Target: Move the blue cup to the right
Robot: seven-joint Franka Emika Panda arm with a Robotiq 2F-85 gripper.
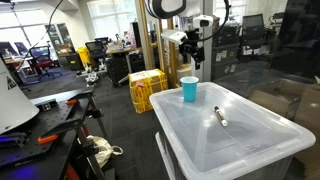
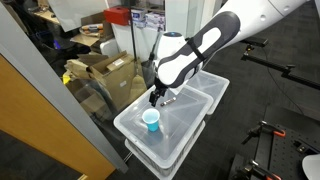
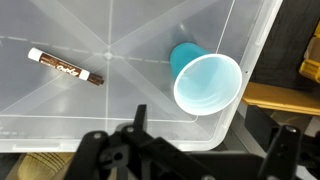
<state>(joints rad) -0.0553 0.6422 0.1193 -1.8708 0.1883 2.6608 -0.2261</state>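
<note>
Upright on the translucent tabletop (image 3: 60, 110), open mouth up: 1 blue cup (image 3: 205, 82), right of center in the wrist view and close to the tabletop's right edge. Lying flat toward the upper left of that view, well apart from the cup: 1 white-and-brown marker (image 3: 66, 69). Entering from the bottom edge, fingers spread wide and gripping nothing: the hand (image 3: 210, 128). In both exterior views, poised above the tabletop near the blue cup (image 1: 189, 90) (image 2: 151, 121) and clear of it: the hand (image 1: 191, 55) (image 2: 157, 98). On the floor beyond the tabletop, center left in an exterior view: yellow crates (image 1: 147, 90).
</note>
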